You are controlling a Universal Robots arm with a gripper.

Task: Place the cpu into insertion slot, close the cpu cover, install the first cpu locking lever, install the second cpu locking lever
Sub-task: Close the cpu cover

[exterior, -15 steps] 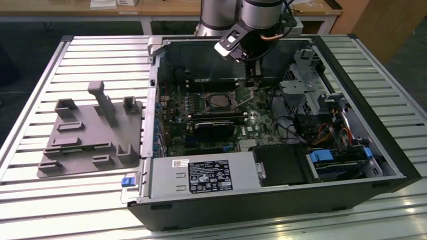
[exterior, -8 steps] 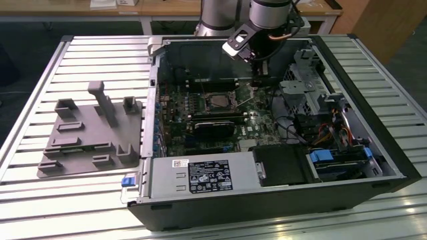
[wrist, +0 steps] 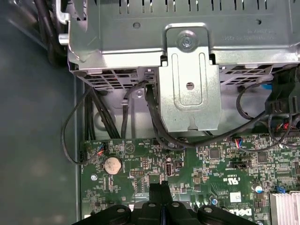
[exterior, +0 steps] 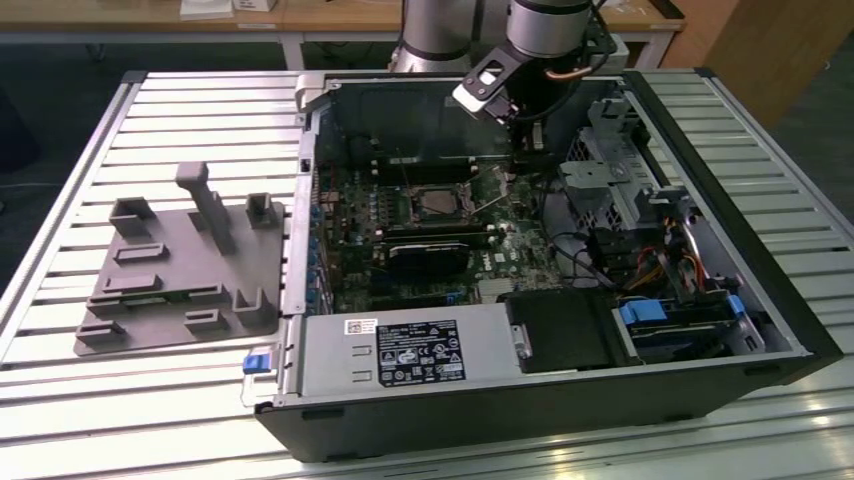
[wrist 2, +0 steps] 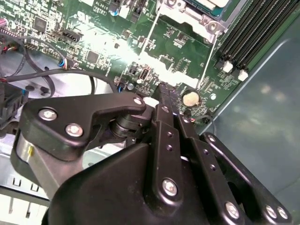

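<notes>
In the exterior view an open computer case (exterior: 534,420) lies on a slatted metal surface (exterior: 747,440), with a grey plastic tray (exterior: 174,290) beside it on the exterior view's left. The arm (exterior: 547,30) reaches down into the case, and its jaws hang above the green board (exterior: 521,262), to the exterior view's right of the insertion slot (exterior: 408,204) and clear of it. The cover looks to lie flat on the slot. In the second wrist view the black fingers (wrist 2: 161,117) are drawn together with nothing seen between them, and their tips are just beside a round coin battery (wrist 2: 190,97). Beyond them the silvery cpu cover (wrist 2: 187,16) sits over the slot and frames a pale tan face that appears to be the cpu (wrist 2: 211,2). Two thin wire levers, the first lever (wrist 2: 151,33) and the second lever (wrist 2: 209,61), slant out from the slot across the board, near the black memory slots (wrist 2: 253,33). In the first wrist view the closed fingers (wrist: 154,193) point at the board's edge, with the coin battery (wrist: 112,165) near them. A silvery metal drive cage (wrist: 187,70) and black cables (wrist: 70,140) lie beyond.
</notes>
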